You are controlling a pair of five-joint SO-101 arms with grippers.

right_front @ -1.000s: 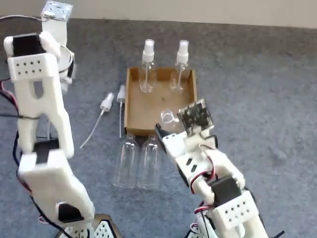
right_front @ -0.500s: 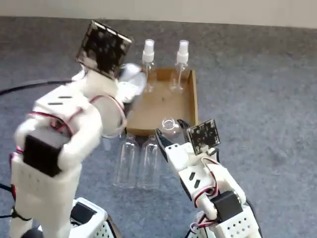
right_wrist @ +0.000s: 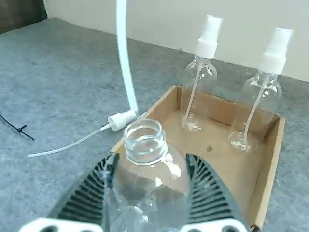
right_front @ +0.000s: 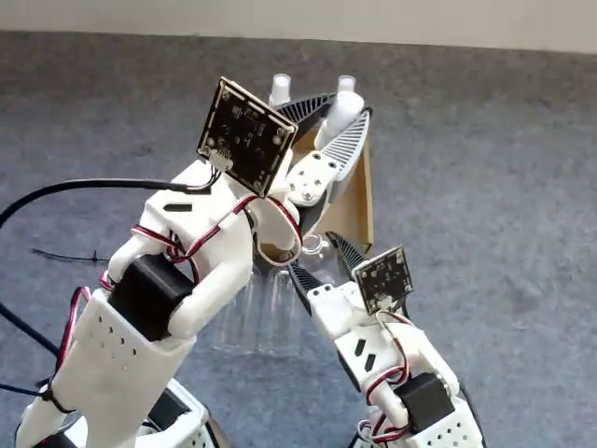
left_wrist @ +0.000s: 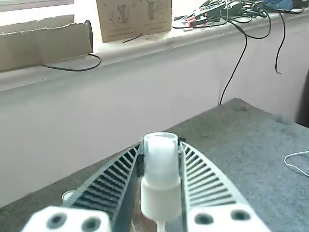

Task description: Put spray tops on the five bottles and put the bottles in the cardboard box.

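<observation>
Grip on both parts looks arranged for joining them; the right end effector (right_wrist: pixel 152 164) is clenched round the shoulders of an uncapped bottle (right_wrist: pixel 145 180), holding it upright with the open neck facing up, just in front of the cardboard box (right_wrist: pixel 268 164), presumably so that a tube can drop straight in; the left end effector (left_wrist: pixel 161 145) is clamped on a spray top (left_wrist: pixel 161 181) by its white head and held high above the box, which leaves its dip tube (right_wrist: pixel 124 58) free to hang down; the tube's lower end sits beside and beyond the neck, not inside it, so I judge the threading step not yet done; a capped bottle (right_wrist: pixel 199 92) and its capped neighbour (right_wrist: pixel 258 104) stand upright against the box's far wall, leaving bare floor in front for the rest; two bare bottles (right_front: pixel 261 317) lie side by side on the desk (right_front: pixel 485 168) close to the box's near wall, handy for the next pick; a spare spray top (right_wrist: pixel 121 119) lies on the desk beside the box, its tube trailing away.
</observation>
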